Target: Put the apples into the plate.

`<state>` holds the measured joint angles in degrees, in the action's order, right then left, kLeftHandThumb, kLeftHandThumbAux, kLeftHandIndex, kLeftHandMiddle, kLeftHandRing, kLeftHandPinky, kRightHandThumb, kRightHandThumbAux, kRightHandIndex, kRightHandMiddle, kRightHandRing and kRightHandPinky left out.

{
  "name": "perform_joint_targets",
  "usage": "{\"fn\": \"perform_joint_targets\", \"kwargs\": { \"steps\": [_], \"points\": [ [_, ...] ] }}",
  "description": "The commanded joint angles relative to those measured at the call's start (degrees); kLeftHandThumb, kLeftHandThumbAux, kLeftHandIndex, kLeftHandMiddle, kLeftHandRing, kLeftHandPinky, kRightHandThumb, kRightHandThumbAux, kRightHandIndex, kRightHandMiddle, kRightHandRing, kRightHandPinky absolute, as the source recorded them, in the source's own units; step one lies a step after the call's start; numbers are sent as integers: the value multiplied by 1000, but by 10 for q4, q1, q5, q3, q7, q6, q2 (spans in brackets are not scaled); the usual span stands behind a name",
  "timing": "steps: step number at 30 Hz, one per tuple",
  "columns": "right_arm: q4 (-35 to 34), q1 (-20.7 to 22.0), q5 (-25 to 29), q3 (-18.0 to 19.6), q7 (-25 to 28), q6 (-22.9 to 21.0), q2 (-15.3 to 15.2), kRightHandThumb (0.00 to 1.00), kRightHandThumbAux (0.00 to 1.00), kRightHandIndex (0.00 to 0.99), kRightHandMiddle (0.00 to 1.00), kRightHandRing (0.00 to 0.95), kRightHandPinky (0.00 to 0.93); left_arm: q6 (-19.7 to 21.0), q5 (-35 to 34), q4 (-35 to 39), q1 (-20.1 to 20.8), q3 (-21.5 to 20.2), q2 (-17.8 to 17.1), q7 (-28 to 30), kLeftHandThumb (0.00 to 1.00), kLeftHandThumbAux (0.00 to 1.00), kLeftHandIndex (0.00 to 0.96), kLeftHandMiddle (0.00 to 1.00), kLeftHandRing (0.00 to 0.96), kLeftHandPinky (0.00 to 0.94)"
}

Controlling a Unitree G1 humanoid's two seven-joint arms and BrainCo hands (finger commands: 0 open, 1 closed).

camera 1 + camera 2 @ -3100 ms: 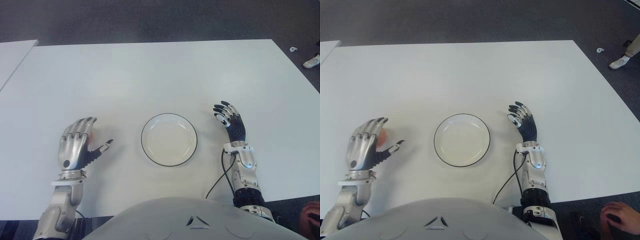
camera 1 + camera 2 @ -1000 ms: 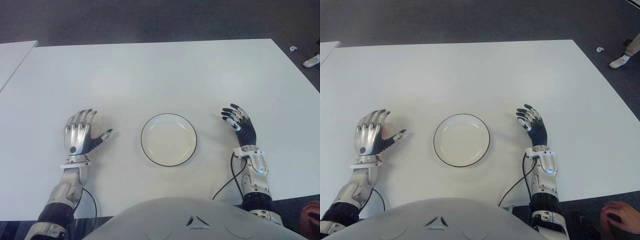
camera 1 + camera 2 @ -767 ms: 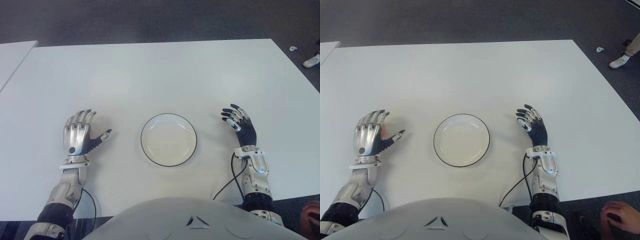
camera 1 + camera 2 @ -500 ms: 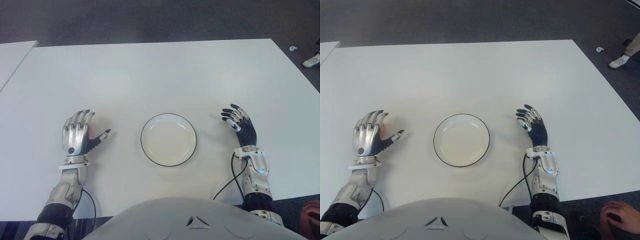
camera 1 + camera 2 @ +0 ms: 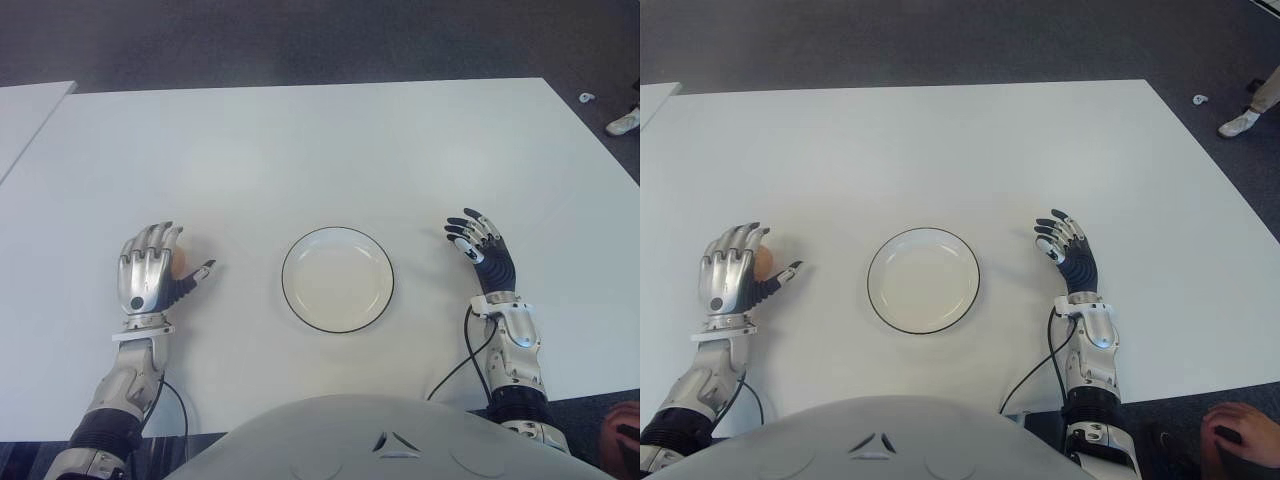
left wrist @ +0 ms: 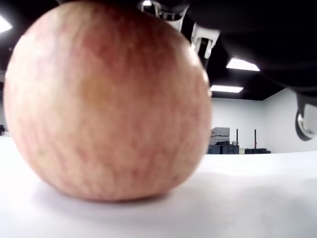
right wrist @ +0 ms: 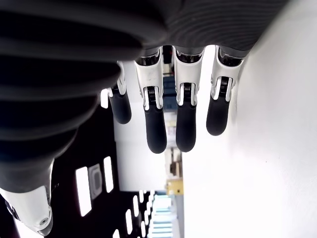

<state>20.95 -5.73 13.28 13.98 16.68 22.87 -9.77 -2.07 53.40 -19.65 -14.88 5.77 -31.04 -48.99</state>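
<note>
A reddish apple sits on the white table, left of the plate; in the eye views only an orange sliver shows past the fingers. My left hand hovers over it, fingers arched above the fruit and thumb stretched out toward the plate, not clamped on it. The white plate with a dark rim lies in the middle and holds nothing. Right of the plate is my right hand, its fingers relaxed and holding nothing.
A black cable runs from the right forearm toward the table's near edge. A second white table stands off to the left. A shoe is on the floor at far right, and a person's hand at the bottom right corner.
My left hand has come down toward the table and a little away from me, and about as much of the apple shows beside it. The right hand shifted right early on, then stayed still.
</note>
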Motion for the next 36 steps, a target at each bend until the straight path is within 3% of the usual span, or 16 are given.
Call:
{"fn": "perform_joint_targets", "kwargs": {
  "steps": [1,18,36],
  "points": [
    [16,-17,5,-1,2,-23,6,474,656,163,321,285,273,22,3,-25,-13,10,-15,22,303,369,238,216,207,231],
    [14,-15,17,4,16,-25,1,515,682,179,345,311,317,54,-8,-53,-6,15,-38,50,295,366,243,222,213,233],
    [16,-17,22,19,25,0,-8,439,676,198,352,311,319,13,-44,-200,60,49,-43,35,283,360,255,246,229,269]
  ]
}}
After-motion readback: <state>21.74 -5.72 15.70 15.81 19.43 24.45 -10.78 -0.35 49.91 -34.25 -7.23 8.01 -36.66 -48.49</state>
